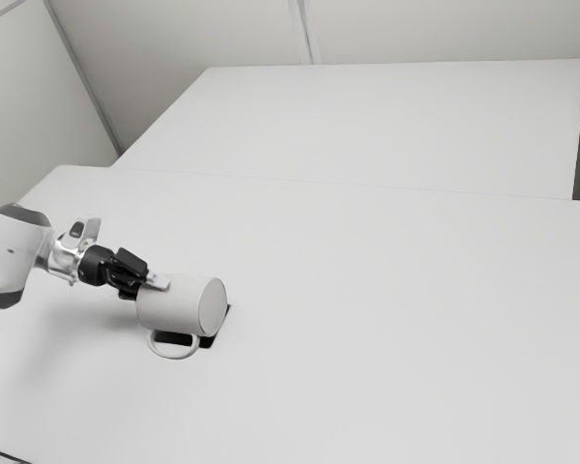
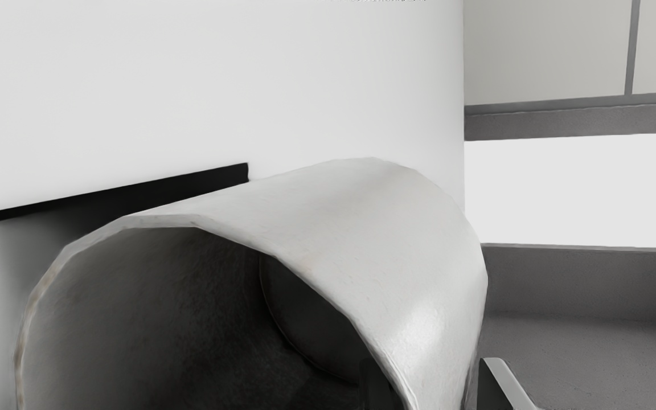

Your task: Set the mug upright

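Exterior view finds the white cylindrical mug (image 1: 179,304) tipped on its side, handle toward the camera, its rim wall pinched by the black two-finger gripper (image 1: 148,284) above the smooth white table (image 1: 387,329), pale panelled wall (image 1: 203,34) beyond.

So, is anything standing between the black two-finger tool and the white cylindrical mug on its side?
Nothing visible does: the tool is right at the open end of the mug. The flat black shape partly hidden by the mug isn't between them.
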### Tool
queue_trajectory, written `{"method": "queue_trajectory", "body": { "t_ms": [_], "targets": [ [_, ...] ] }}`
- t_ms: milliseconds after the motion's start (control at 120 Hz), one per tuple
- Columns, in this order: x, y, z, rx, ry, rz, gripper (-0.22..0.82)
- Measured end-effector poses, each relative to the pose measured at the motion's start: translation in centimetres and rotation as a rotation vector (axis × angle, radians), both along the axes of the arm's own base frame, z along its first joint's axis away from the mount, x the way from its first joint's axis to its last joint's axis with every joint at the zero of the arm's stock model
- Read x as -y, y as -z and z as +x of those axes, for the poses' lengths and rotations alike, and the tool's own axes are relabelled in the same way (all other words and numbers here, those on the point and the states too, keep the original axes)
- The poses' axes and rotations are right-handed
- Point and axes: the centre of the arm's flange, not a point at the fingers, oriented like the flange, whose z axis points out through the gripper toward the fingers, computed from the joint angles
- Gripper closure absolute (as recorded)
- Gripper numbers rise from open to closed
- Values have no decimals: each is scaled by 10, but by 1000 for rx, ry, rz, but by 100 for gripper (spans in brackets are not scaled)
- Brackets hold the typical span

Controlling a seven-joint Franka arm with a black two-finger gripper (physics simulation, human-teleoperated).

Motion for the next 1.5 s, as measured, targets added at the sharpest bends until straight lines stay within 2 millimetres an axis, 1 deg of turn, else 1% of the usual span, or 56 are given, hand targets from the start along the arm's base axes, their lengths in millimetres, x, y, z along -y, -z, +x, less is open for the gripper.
{"method": "queue_trajectory", "body": {
  "t_ms": [100, 192, 308, 400, 433, 550, 700, 758, 833, 958, 1033, 1125, 1208, 1283, 1300, 1367, 1450, 1500],
  "targets": [
    [3, -8, 2, 46, 13, -6, 65],
    [9, -27, 6, 105, 32, -3, 71],
    [19, -55, 10, 180, 65, 9, 75],
    [26, -69, 12, 220, 88, 24, 76],
    [30, -80, 14, 242, 101, 43, 77],
    [57, -110, 29, 270, 227, 213, 78],
    [90, -149, 59, 272, 434, 557, 78],
    [103, -156, 66, 255, 502, 683, 78],
    [117, -157, 73, 233, 558, 816, 79],
    [133, -146, 73, 207, 577, 960, 79],
    [139, -136, 69, 202, 558, 1015, 79],
    [146, -116, 62, 198, 523, 1058, 79],
    [152, -99, 61, 195, 487, 1080, 79],
    [158, -89, 60, 194, 457, 1093, 78],
    [159, -87, 60, 193, 451, 1095, 77],
    [162, -84, 61, 195, 423, 1101, 62],
    [161, -86, 63, 195, 384, 1110, 43],
    [158, -88, 63, 194, 360, 1114, 34]
  ]
}}
